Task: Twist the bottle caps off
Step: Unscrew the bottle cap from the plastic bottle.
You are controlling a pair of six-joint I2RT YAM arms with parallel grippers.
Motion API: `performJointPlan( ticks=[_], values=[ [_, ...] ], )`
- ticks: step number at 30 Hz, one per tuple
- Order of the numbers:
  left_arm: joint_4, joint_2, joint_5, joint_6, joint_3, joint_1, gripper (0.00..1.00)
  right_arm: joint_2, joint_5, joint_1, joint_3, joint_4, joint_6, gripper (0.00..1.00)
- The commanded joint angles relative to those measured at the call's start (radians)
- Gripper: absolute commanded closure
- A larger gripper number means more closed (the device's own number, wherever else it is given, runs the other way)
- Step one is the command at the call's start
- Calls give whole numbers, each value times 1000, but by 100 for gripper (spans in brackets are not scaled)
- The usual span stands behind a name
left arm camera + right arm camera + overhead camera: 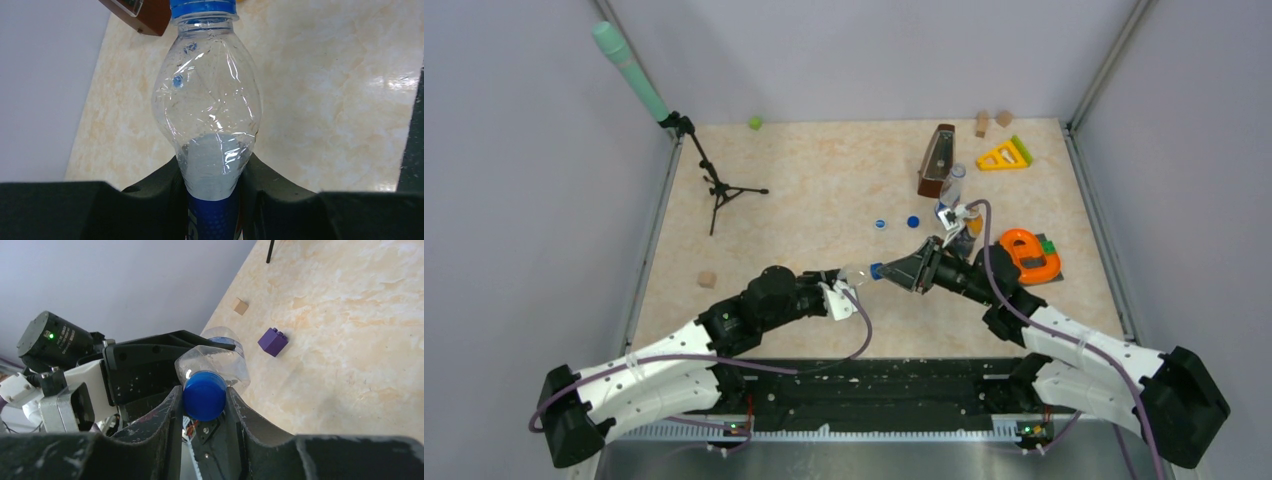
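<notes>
A clear plastic bottle (210, 100) lies sideways above the table, and my left gripper (214, 170) is shut on its body near the blue label. In the top view the bottle (856, 272) points right, towards my right gripper (894, 270). A dark blue bottle cap (204, 395) sits on the bottle's neck. My right gripper (204, 401) is shut on this cap, a finger pressed against each side. The same cap (202, 6) shows at the top edge of the left wrist view. Two loose caps lie on the table, one paler (880, 224) and one dark blue (913, 221).
A purple cube (273, 341) and a wooden block (240, 306) lie on the table beyond the bottle. A brown wedge-shaped box (937, 160), another clear bottle (952, 185), a yellow triangle toy (1004, 155) and an orange object (1029, 255) stand at the right. A small tripod (714, 185) stands at the left.
</notes>
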Motion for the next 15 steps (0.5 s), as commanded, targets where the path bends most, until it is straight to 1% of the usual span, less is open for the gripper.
performJointPlan(
  ticks=[1,3,7,10,13,15],
  values=[
    [-10,-8,96,-98,42,-4,100,8,-99,3,41,-13,-126,100],
    [-41,6,118,-137,70,-1,100,1,-135,3,37,-15,-175,100],
    [-116,41,213,-180,131,22,100,-29,-172,3,10,-7,-239,100],
    [-159,54,313,-191,163,57,100,-55,-220,6,-6,-11,-307,100],
    [-204,60,459,-195,190,112,100,-81,-276,5,-11,-60,-393,100],
    [-238,67,519,-198,207,142,100,-104,-294,5,-16,-85,-449,100]
  ],
)
